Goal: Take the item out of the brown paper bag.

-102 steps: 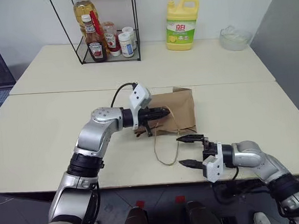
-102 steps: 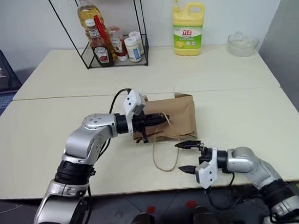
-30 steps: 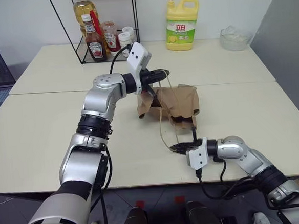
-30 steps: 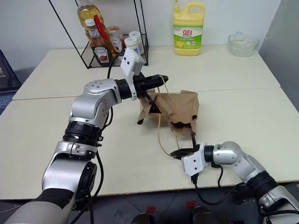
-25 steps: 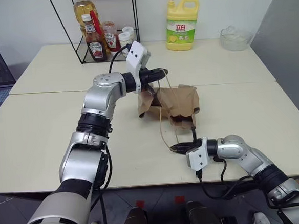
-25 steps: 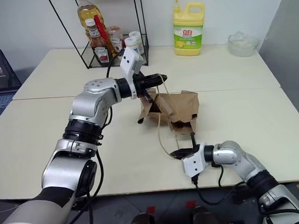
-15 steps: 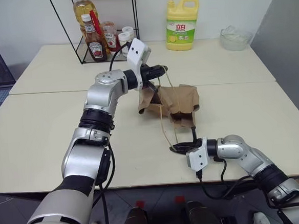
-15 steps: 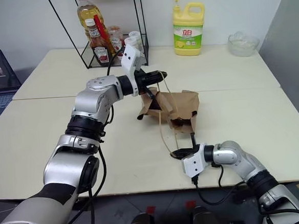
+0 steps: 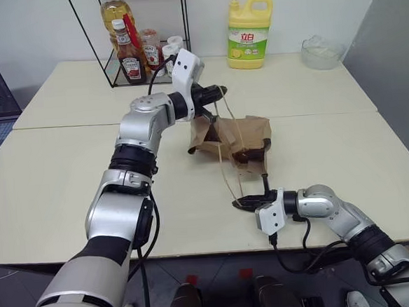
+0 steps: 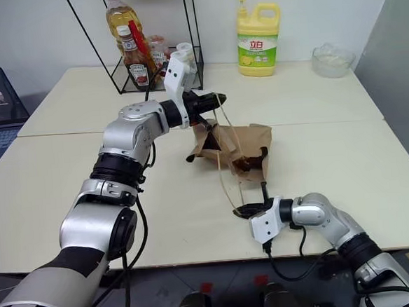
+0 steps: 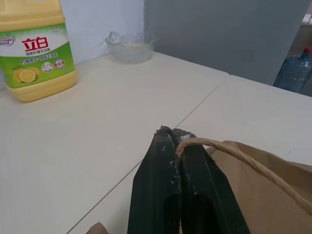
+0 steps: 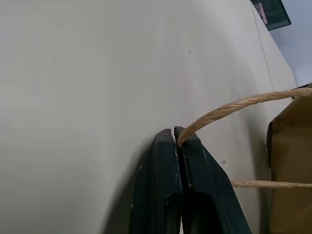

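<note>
Bag (image 9: 240, 138) slung between two arms, one handle each, and that looks like the whole idea: pull the loops apart so the mouth gapes toward the near edge of the bench (image 9: 66, 177). Left gripper (image 9: 218, 93) is up high, above the bag and over the seam between the two tabletops, jaws clamped together on the upper handle (image 11: 229, 152), the cord running out from between the fingertips. Its arm reaches forward with the elbow bent, wrist about level, pointing across toward the robot's right. Right gripper (image 9: 240, 204) sits low, just off the bench near the front edge, jaws pinched shut on the lower handle (image 12: 234, 110), pointing across to the left and tipped slightly down, forearm lying almost flat along the bench.

Between them the bag hangs tilted and crumpled, its mouth facing the robot. Something dark shows in that mouth (image 10: 247, 163), likely the bottle, but I can't make out a label, so it's seemingly inside for now. With both grippers busy on cords, tipping it out looks the likelier route.
</note>
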Robot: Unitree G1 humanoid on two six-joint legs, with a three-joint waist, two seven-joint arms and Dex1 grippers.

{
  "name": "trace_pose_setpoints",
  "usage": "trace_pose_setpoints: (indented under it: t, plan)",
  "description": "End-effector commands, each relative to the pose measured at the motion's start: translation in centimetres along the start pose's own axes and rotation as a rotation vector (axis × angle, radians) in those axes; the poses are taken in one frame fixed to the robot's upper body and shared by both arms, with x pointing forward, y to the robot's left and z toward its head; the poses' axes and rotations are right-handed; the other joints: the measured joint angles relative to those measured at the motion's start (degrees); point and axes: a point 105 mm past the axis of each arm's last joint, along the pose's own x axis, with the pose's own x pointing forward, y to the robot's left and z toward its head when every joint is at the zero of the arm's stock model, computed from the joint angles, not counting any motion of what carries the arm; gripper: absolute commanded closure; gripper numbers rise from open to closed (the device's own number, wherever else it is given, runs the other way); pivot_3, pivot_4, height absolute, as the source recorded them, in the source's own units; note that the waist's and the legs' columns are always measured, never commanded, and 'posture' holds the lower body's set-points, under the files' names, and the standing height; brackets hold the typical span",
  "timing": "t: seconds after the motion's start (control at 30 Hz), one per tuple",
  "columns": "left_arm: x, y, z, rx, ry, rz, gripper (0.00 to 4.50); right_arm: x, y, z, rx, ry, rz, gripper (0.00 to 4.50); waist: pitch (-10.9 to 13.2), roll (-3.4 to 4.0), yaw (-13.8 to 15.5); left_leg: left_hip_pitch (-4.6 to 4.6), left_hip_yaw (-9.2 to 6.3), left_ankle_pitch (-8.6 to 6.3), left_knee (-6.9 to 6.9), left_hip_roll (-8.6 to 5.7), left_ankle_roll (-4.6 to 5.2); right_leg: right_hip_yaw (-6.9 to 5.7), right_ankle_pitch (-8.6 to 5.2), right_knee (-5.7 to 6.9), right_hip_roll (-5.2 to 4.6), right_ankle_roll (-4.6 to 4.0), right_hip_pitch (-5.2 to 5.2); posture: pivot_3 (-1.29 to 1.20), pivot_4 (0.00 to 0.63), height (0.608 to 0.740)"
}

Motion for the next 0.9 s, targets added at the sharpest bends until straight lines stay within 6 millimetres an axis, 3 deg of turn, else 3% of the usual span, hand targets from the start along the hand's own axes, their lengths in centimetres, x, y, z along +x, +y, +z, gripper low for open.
trace_pose_setpoints:
  t: [0.03,0.47,0.77,0.9]
  plan:
    - [-1.5,1.4,8.4,0.119,-0.254,0.093,4.50,0.1,6.3,-0.7,0.052,0.039,0.256,4.48,0.00,0.00,0.02,0.00,0.00,0.00,0.00,0.00,0.00,0.00,0.00,0.00,0.00,0.00,0.00,0.00,0.150,0.740]
    - [-1.3,1.3,8.9,0.115,-0.275,0.092,4.50,0.0,6.4,-0.7,0.060,0.044,0.255,4.48,-0.06,0.01,0.32,0.23,-0.38,-0.01,-0.10,0.00,-0.01,-0.56,0.00,-0.68,-0.10,0.01,0.69,0.00,0.150,0.740]
    - [-1.3,-0.6,7.0,0.113,-0.211,-0.016,4.50,-0.4,3.2,-0.5,0.141,0.062,0.134,4.48,-0.06,0.02,0.33,0.21,-0.46,0.00,-0.11,0.00,-0.03,-0.65,0.00,-0.65,-0.10,0.01,0.71,0.00,0.150,0.740]
    - [-1.6,-1.0,6.5,0.113,-0.192,-0.038,4.50,-1.9,2.5,-0.6,0.136,0.096,0.130,3.63,-0.04,0.04,0.81,0.10,-0.49,0.00,-0.07,-0.01,-0.03,-0.69,0.00,-0.69,-0.13,0.01,0.68,0.00,0.150,0.740]
